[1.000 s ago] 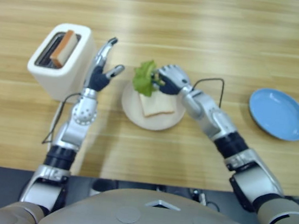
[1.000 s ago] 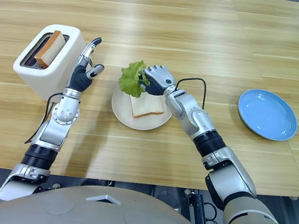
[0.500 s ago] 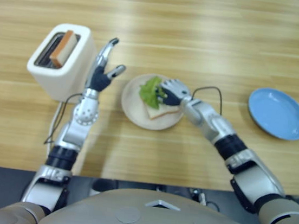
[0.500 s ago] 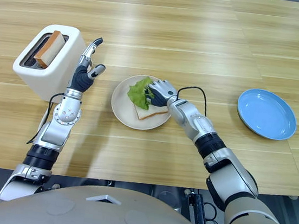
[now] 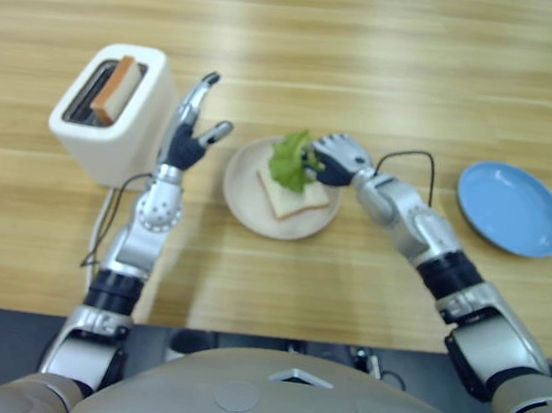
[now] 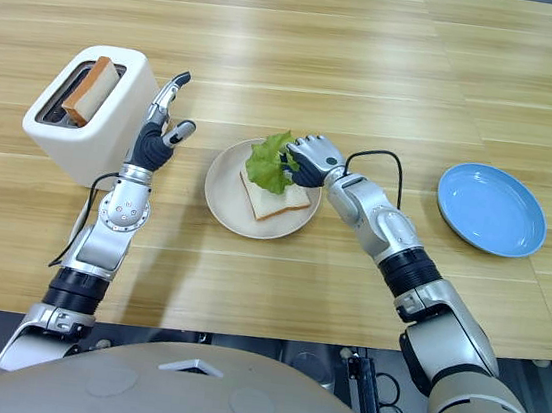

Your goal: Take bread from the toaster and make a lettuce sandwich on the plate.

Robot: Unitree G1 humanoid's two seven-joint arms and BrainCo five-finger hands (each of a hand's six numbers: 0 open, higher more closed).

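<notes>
At centre of the desk: beige plate, carrying one flat bread slice offset toward the plate's 3 o'clock side.

Over the 11 o'clock corner of that slice: lettuce leaf, gripped by the right hand with fingers curled tight on the leaf's 3 o'clock edge. Leaf hanging toward the slice; contact between leaf and bread not determinable. Right arm entering from 5 o'clock.

At 9 to 10 o'clock of the beige plate, well apart from it: white toaster, upright, with a second slice standing in one slot and protruding above the top.

Between toaster and beige plate, just beside the toaster's 3 o'clock wall: left hand, raised, fingers extended and spread, holding nothing. No contact with toaster or plate.

At 3 o'clock of the beige plate, well apart: blue plate, flat on the desk.

Behind the right forearm, at 2 o'clock of the beige plate: black cable arching up from the right wrist.
</notes>
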